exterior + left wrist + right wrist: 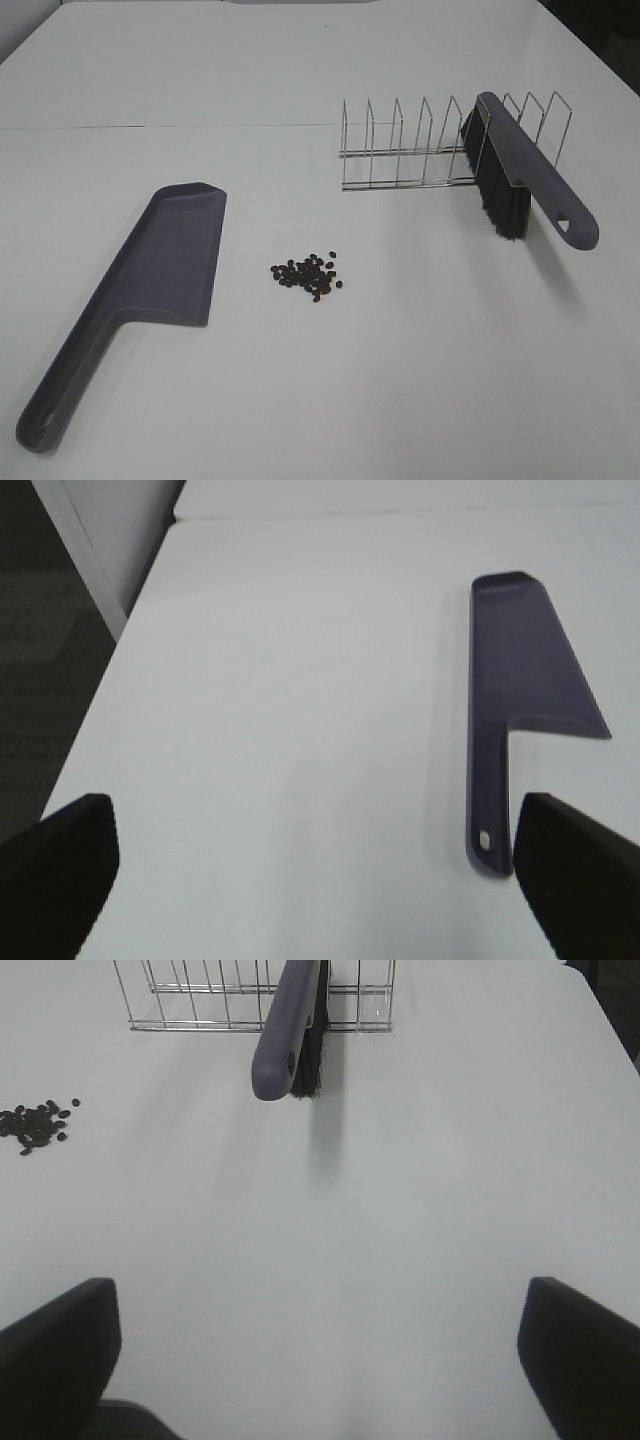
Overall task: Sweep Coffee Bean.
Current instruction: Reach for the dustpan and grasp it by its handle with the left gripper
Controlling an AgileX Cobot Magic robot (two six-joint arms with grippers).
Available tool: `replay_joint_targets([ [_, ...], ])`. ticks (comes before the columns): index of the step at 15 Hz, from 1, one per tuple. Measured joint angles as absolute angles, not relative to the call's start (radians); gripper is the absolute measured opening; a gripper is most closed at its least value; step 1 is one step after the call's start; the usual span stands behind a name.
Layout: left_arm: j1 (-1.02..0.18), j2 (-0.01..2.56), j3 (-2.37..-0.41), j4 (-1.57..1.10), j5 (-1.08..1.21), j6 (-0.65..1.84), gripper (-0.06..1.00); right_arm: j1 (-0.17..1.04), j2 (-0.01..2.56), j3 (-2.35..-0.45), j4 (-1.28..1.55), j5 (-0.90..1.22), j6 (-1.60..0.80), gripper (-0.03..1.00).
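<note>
A small pile of dark coffee beans [308,275] lies on the white table [400,380], also seen in the right wrist view as coffee beans [35,1127]. To its left lies a grey dustpan [140,290], flat, handle toward the front; the left wrist view shows this dustpan [515,695] ahead of my left gripper [320,880], which is open and empty. A grey brush [525,175] with black bristles leans in a wire rack [420,150]. My right gripper [320,1360] is open and empty, well short of the brush [290,1030]. Neither gripper appears in the exterior view.
The wire rack [250,1000] stands at the back right of the table. The table's left edge [115,650] drops to a dark floor. A seam [160,126] crosses the table behind the dustpan.
</note>
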State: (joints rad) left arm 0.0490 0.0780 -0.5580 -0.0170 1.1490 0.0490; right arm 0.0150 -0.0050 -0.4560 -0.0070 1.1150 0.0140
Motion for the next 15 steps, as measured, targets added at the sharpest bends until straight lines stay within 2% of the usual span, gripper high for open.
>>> replay_joint_targets([
  [5,0.049,0.531,-0.713,-0.027,1.220,0.039,0.99,0.015,-0.005,-0.456,-0.007,1.115,0.014,0.98],
  [12,0.047,0.807,-0.730,-0.063,1.210,0.097,0.99,0.015,-0.005,-0.456,-0.007,1.115,0.014,0.98],
  [15,-0.141,0.993,-0.730,-0.042,1.108,-0.065,0.99,0.015,-0.005,-0.456,-0.007,1.115,0.014,0.98],
])
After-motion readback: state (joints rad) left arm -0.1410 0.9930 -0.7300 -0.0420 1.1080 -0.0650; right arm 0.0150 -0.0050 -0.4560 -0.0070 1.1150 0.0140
